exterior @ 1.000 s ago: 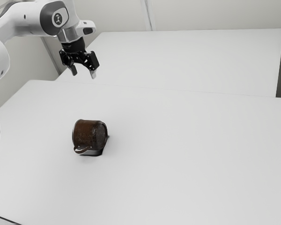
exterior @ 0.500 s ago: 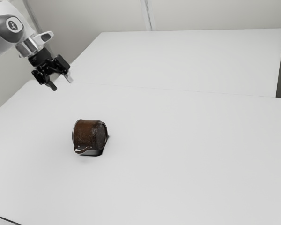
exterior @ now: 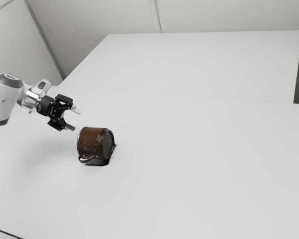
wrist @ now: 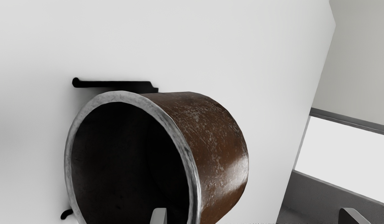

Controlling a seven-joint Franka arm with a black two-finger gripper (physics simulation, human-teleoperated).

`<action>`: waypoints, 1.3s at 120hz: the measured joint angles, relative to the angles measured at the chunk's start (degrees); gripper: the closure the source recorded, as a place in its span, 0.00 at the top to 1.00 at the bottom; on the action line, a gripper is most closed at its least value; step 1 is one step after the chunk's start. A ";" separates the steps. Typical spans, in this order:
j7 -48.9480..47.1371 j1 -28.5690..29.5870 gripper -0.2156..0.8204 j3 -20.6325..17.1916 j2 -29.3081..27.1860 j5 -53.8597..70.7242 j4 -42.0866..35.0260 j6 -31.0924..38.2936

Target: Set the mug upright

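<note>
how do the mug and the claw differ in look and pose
The mug is worn brown with a grey rim; the claw is mostly black. The mug lies on its side on the table; the claw is held up off it. Shared: the mug's mouth and the claw's open fingers roughly face each other.

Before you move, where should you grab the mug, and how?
I'd pinch the mug by its rim, coming straight in from the open end. It lies on its side with its mouth towards my open fingers, so one could probably slip inside and the other go outside the wall.
</note>
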 joint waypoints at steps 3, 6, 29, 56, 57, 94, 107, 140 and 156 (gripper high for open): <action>0.81 0.09 0.79 0.00 0.29 -0.84 -1.00 -0.12; 1.58 0.15 0.79 0.00 0.55 -1.62 -1.87 -0.23; 7.39 0.05 0.79 -0.21 3.31 -7.64 -5.80 -0.80; 12.77 0.05 0.79 -0.35 3.41 -11.95 -6.42 -3.42; 12.93 0.05 0.79 -0.35 3.42 -12.02 -6.43 -3.51; 18.03 0.06 0.20 -0.35 3.24 -13.83 -7.93 -5.35; 19.31 -0.29 0.12 -0.44 2.32 -14.04 -7.95 -5.60; 20.77 -3.06 0.06 -0.74 -2.89 -12.77 -7.68 -4.87; 18.86 -6.33 0.05 -1.39 -7.61 -4.75 -6.03 -0.68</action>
